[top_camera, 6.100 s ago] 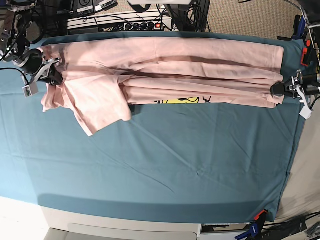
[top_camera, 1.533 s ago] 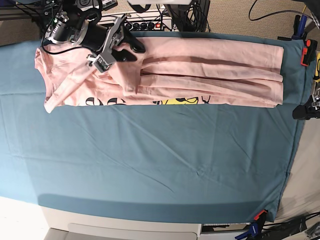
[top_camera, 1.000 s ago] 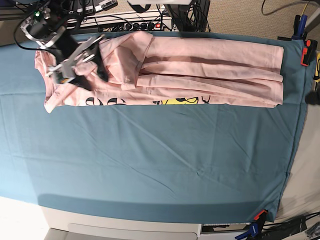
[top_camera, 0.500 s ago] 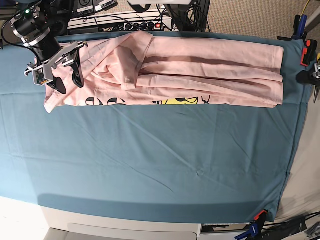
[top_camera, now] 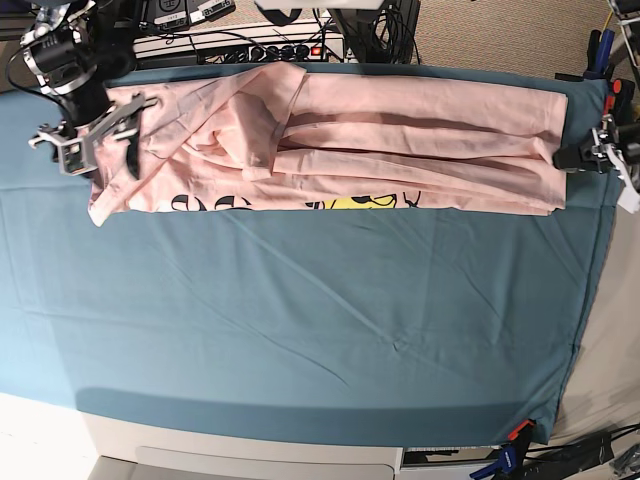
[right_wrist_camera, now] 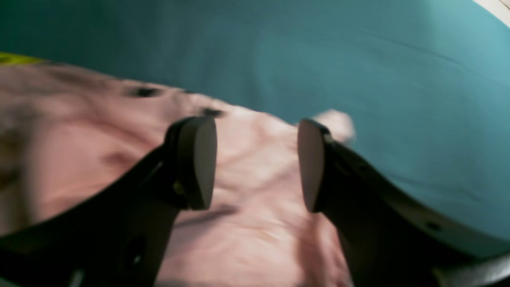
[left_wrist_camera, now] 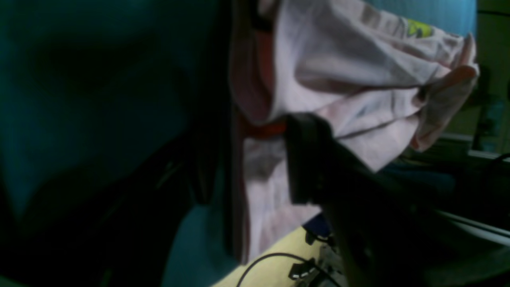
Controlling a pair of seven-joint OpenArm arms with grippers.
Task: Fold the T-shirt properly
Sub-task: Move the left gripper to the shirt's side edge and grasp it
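Teal table cloth (top_camera: 300, 320) under T-shirt (top_camera: 400, 140), cables (top_camera: 250, 40) behind

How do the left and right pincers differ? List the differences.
The left pincer sits at the hem end of the pale pink cotton T-shirt; the right pincer hangs over its collar end. The left pincer's jaws seem to straddle the hem edge; the right pincer's have only air between them. Both stand open.

The wide teal table cloth (top_camera: 330, 320) in front of the long folded pale pink cotton T-shirt (top_camera: 400, 140) lies bare. Black cables and power strips (top_camera: 250, 45) crowd the far table edge.
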